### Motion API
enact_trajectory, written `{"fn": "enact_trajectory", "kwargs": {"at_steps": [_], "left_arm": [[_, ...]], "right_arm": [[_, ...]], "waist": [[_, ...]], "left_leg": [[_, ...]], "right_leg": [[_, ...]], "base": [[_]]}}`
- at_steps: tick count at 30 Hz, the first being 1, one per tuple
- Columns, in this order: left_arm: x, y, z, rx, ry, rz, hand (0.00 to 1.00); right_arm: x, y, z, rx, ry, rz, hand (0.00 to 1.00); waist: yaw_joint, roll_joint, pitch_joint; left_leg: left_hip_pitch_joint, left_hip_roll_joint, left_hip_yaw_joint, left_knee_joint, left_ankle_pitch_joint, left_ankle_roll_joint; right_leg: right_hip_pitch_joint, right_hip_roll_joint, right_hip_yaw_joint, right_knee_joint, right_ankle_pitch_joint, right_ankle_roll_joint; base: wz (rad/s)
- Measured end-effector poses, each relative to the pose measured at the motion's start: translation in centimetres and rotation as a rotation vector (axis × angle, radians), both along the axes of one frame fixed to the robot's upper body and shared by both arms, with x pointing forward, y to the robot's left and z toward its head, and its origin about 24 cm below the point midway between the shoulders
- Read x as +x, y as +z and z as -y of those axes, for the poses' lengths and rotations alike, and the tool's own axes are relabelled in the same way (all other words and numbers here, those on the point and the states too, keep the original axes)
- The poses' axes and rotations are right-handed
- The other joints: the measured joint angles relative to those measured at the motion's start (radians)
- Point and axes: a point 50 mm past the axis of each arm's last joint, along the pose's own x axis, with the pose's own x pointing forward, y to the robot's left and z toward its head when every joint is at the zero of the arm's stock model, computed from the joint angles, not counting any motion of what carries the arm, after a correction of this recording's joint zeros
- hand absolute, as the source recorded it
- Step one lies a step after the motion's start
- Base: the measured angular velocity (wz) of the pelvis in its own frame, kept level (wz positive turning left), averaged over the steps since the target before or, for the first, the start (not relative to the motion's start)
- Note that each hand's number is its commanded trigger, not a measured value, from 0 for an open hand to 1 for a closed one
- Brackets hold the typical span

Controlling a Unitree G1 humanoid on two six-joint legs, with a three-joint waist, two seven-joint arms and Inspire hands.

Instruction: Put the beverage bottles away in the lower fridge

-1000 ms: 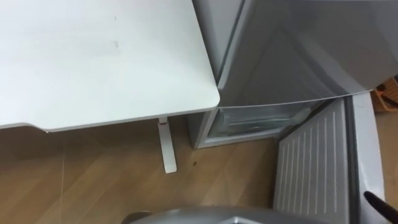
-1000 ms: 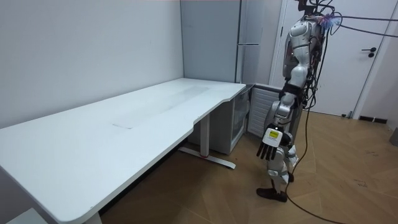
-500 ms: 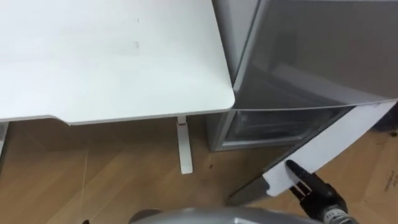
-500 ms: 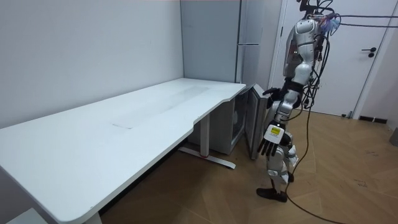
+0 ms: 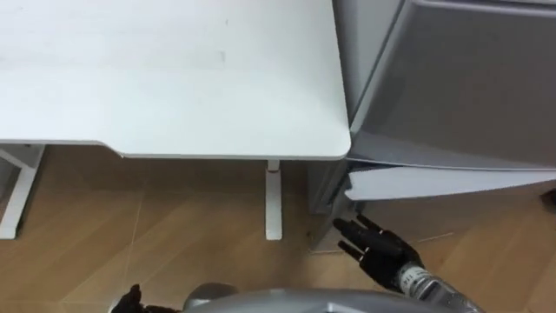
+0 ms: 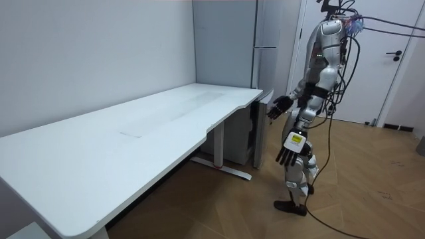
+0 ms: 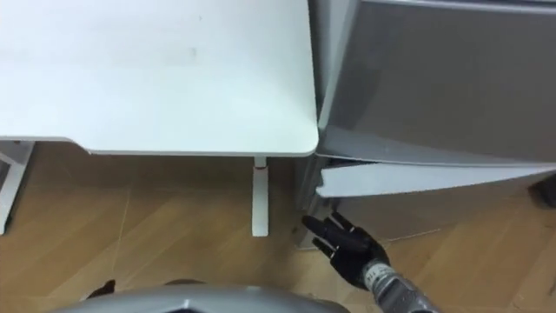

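Observation:
The tall grey fridge stands right of the white table, against the wall. Its lower door is swung almost shut, with only its white top edge and a narrow dark gap showing at the left. My right hand is open, fingers spread, just in front of that door's lower left corner; whether it touches the door I cannot tell. In the room view the same hand is raised toward the fridge. My left hand hangs open at my side, and its fingertips peek in at the bottom.
A large white table fills the left, its leg close to the fridge corner. Wooden floor lies between me and the table. I stand facing the fridge, with a white room door behind me.
The lower fridge door has swung from wide open to almost shut. My right hand came in from the right, followed the door round and is now low at its left corner. The view shifted.

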Motion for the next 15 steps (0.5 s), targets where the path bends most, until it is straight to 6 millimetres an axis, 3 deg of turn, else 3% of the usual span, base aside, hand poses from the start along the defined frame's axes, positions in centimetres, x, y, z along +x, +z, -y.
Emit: {"fn": "enact_trajectory", "kwargs": {"at_steps": [8, 15], "left_arm": [[0.1, -0.1, 0.1, -0.024, -0.005, -0.005, 0.00], [0.0, 0.0, -0.3, -0.037, -0.016, -0.020, 0.00]], "right_arm": [[4.1, 1.8, 0.9, -0.114, 0.159, 0.074, 0.00], [6.8, 3.5, 2.5, -0.329, 0.470, 0.036, 0.00]], "waist": [[0.037, -0.009, 0.0108], [0.075, -0.028, 0.0205]], "left_leg": [[-0.024, -0.013, -0.058, 0.011, 0.003, 0.004], [-0.050, -0.015, -0.095, 0.043, 0.003, 0.004]], "right_leg": [[0.011, -0.005, -0.037, 0.000, -0.006, 0.006], [0.009, -0.007, -0.071, 0.008, -0.007, 0.003]], "base": [[0.20], [0.09]]}}
